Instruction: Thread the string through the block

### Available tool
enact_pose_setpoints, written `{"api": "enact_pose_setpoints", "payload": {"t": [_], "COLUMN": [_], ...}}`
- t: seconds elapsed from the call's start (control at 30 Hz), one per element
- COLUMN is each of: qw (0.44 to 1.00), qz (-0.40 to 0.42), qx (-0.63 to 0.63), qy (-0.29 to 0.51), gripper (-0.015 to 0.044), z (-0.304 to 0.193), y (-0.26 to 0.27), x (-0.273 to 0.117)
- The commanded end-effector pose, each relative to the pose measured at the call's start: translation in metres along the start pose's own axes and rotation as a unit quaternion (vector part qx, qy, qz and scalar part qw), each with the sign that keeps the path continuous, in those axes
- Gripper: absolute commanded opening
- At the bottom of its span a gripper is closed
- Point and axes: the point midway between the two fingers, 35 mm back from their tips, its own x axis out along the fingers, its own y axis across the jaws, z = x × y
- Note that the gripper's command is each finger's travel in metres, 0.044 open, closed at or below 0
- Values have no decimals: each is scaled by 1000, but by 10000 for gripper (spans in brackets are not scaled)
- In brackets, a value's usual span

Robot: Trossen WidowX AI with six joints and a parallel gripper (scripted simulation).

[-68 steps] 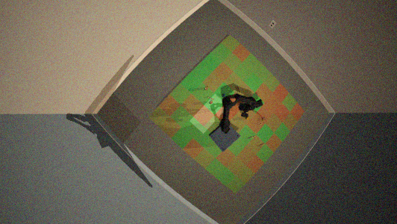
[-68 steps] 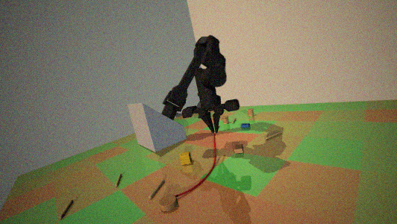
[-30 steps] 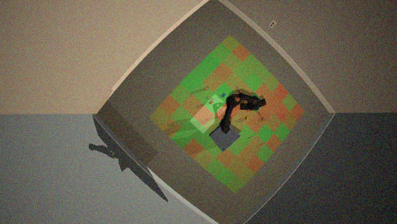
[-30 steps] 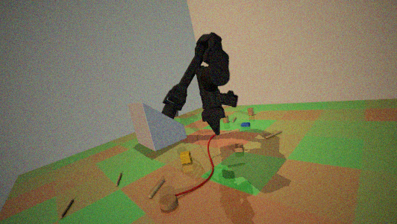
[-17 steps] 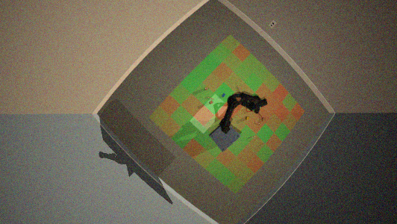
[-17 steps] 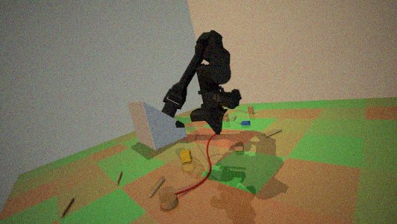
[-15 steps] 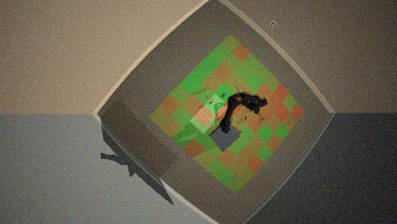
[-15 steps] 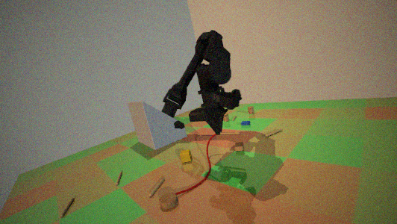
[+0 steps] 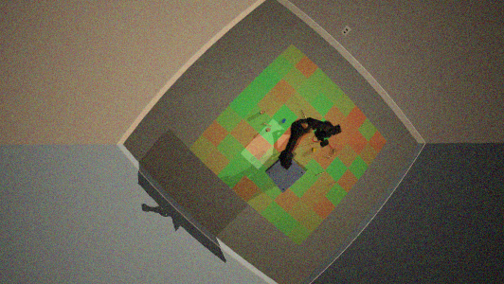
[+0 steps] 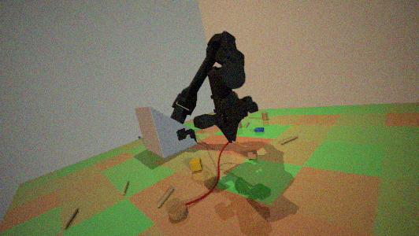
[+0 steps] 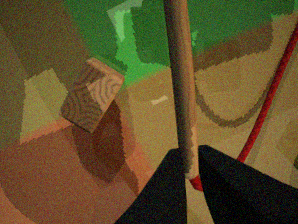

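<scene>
My gripper (image 10: 232, 140) (image 11: 188, 156) is shut on the thin wooden stick (image 11: 181, 75), near the end where the string joins it. The stick reaches up the wrist view, held above the table. The red string (image 10: 219, 169) (image 11: 272, 90) hangs from the fingertips in a curve down to the round wooden button (image 10: 177, 209) at the front of the exterior view. A small wooden block (image 10: 252, 155) (image 11: 92, 95) sits on the table, left of the stick in the wrist view and apart from it. No hole shows in the faces I see.
A yellow object (image 10: 196, 164) lies between the large grey slab (image 10: 169, 138) and the string. Loose sticks (image 10: 165, 197) (image 10: 126, 188) (image 10: 72, 219) lie front left, another (image 10: 289, 140) to the right. A blue object (image 10: 259, 130) and a small brown block (image 10: 265, 116) are farther back.
</scene>
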Motion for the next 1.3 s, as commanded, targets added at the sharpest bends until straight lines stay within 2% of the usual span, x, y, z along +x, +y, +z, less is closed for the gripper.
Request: {"api": "enact_pose_setpoints", "payload": {"t": [0.0, 0.3, 0.63, 0.93, 1.27], "qw": [997, 971, 915, 839, 731], "qz": [0, 1, 1, 2, 2], "qx": [82, 238, 404, 544, 682], "qy": [-1, -2, -2, -2, -2], "gripper": [0, 0, 0, 0, 0], "z": [5, 12, 20, 27, 35], "y": [-1, -4, -7, -10, -13], "x": [-1, -1, -1, -1, 0]}}
